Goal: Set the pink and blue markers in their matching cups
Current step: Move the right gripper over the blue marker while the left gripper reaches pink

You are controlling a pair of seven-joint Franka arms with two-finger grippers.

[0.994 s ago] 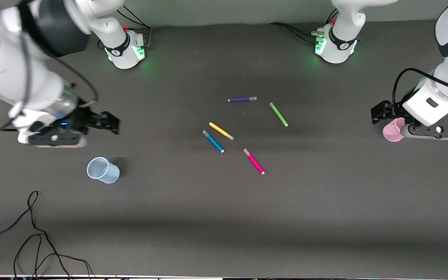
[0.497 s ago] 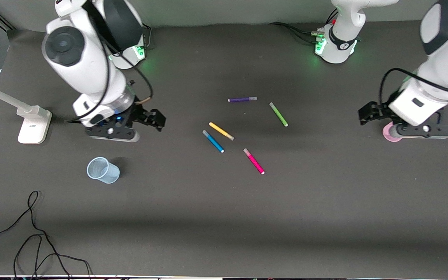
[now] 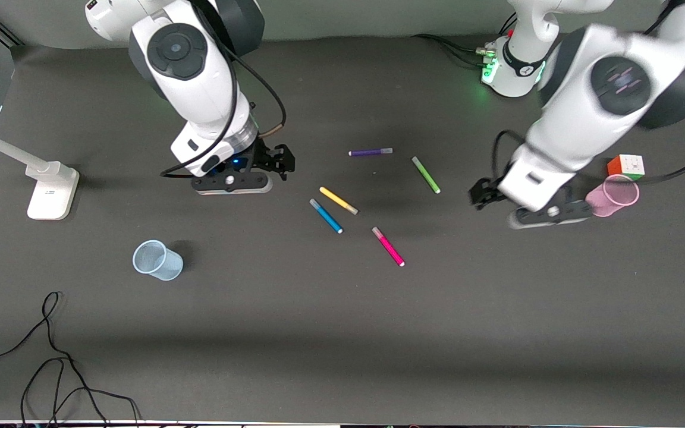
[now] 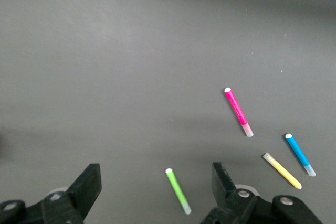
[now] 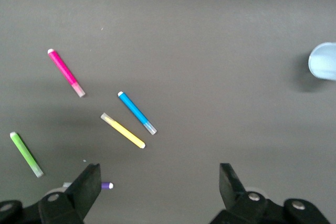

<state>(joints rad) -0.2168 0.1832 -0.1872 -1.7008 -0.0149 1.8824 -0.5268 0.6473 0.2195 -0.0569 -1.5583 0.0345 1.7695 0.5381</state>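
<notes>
The slim magenta pink marker [image 3: 388, 246] lies at four o'clock from the slim bright blue marker [image 3: 326, 216] on the dark table [image 3: 342, 333]. Left end effector [image 3: 480, 195], fingers apart, hovers at nine o'clock from the translucent pale pink cup [image 3: 613, 198]. Right end effector [image 3: 280, 159], also spread, hovers at one o'clock from the translucent pale blue cup [image 3: 157, 260].

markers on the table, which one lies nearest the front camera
The pink marker: it lies lowest in the front view, nearer than the blue marker and the yellow, green and purple ones.

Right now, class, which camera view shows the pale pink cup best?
The front view: the pink cup stands whole beside the puzzle cube, at the left arm's end. Neither wrist view shows it; the right wrist view shows only the blue cup.
</notes>
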